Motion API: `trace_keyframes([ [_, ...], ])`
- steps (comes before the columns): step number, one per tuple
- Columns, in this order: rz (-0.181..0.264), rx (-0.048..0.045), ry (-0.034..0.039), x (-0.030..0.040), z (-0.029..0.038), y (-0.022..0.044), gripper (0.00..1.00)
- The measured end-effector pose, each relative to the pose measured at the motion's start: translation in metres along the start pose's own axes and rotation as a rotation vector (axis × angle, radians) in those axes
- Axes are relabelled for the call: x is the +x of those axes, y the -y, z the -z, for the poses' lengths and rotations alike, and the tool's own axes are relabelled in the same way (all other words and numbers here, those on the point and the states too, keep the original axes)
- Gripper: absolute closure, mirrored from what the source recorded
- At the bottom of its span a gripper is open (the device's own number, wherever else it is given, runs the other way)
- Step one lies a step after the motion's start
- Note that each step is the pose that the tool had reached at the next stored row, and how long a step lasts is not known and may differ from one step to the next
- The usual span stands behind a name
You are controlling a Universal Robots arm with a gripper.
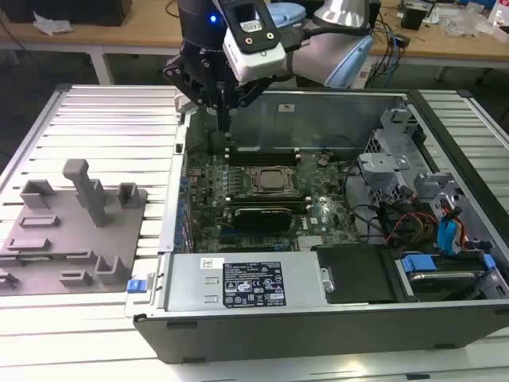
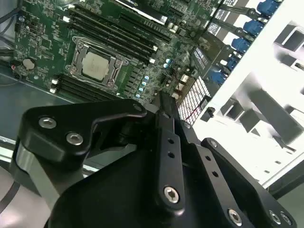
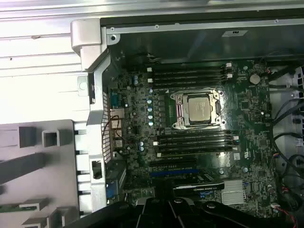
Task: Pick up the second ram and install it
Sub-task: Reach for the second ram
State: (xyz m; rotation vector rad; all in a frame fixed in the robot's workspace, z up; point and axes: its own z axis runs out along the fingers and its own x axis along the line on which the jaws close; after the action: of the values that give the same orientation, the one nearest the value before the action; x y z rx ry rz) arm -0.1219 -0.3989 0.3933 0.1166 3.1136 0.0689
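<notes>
My gripper [image 1: 223, 121] hangs over the open computer case's far corner at the exterior view's left, fingers pointing down and shut with nothing between them. In the second wrist view the gripper [image 2: 164, 102] tapers to a closed tip above the green motherboard [image 2: 42, 42]. The gripper's [image 3: 164, 203] black base also shows in the first wrist view. The second ram [image 3: 14, 207], a thin green strip, lies in the grey holder [image 3: 28, 166] outside the case, apart from the gripper. Black memory slots [image 3: 190, 76] run on both sides of the square CPU socket [image 3: 198, 108].
The case's metal wall [image 1: 171, 199] separates the motherboard from the grey holder tray [image 1: 71, 215] with its upright posts. A power supply [image 1: 238, 282] fills the near side. Drive cages and cables [image 1: 421, 207] crowd the exterior view's right. A graphics card [image 1: 258, 215] sits near the socket.
</notes>
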Motion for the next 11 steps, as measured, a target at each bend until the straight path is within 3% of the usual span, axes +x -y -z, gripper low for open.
trace_keyframes([
  [4, 0.000, 0.0001, -0.0001, 0.0043, 0.0002, 0.0003, 0.89],
  [8, 0.000, 0.0000, 0.0000, 0.0139, 0.0004, 0.0010, 0.89],
  [9, 0.000, 0.0000, 0.0000, 0.0179, 0.0005, 0.0013, 0.89],
  [10, 0.000, 0.0000, 0.0001, 0.0321, 0.0009, 0.0024, 0.89],
  [11, 0.000, 0.0000, 0.0002, 0.0409, 0.0011, 0.0030, 0.89],
])
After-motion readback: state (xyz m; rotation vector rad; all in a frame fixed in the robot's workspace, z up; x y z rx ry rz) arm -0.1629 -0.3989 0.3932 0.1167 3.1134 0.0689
